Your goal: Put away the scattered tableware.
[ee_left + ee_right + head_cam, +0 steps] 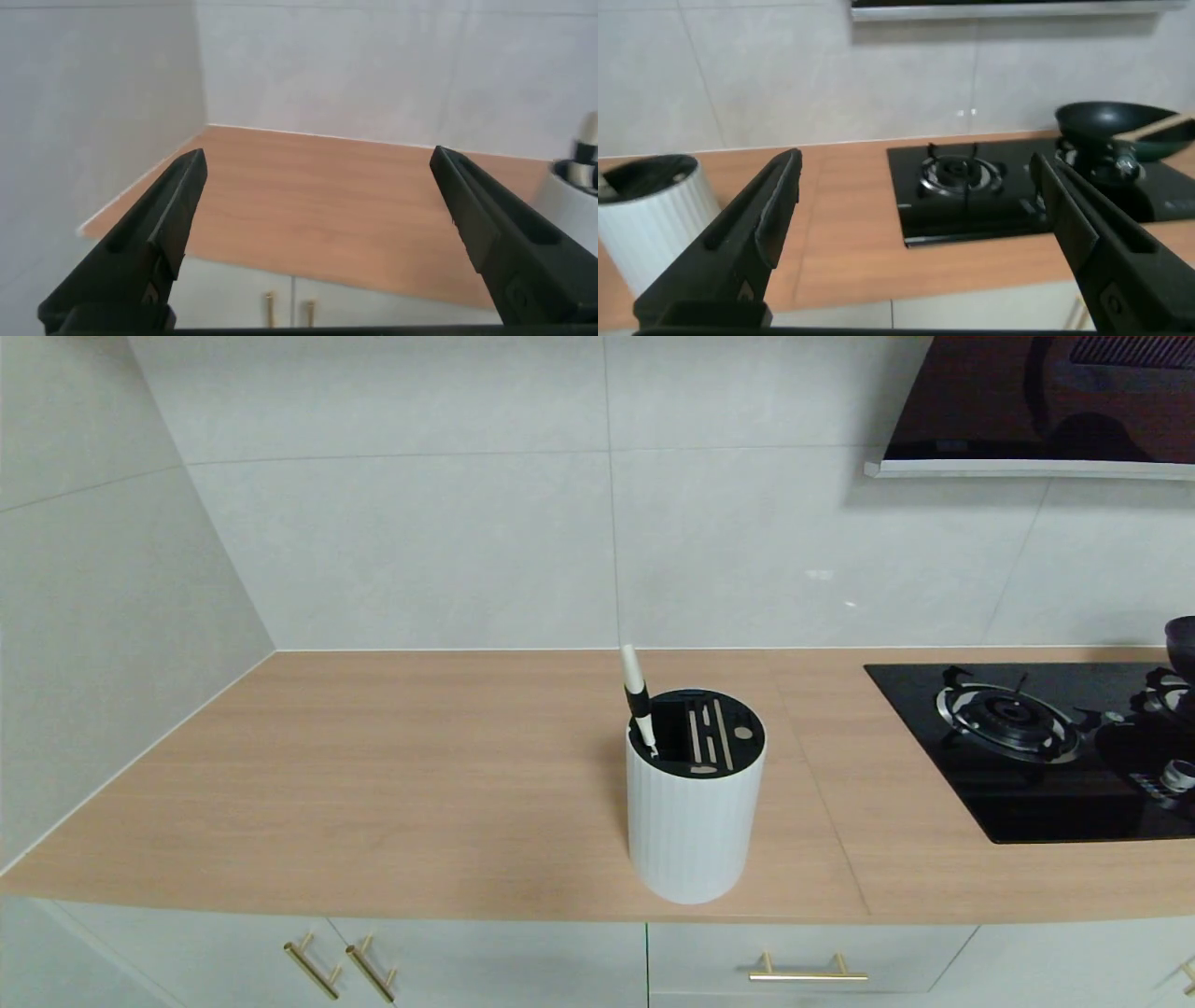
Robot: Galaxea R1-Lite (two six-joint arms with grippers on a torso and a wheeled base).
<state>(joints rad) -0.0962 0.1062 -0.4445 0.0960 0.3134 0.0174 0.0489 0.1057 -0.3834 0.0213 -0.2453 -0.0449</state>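
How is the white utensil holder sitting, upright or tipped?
Upright: the utensil holder stands on its base on the counter, slotted top up, one utensil poking out.

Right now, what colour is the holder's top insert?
Black top insert; clearest in head view.

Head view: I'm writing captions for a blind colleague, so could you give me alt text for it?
A white ribbed holder with a black slotted top stands near the middle of a wooden counter, with one white-and-black-handled utensil sticking up from its left side. A black gas hob is set into the counter at the right.
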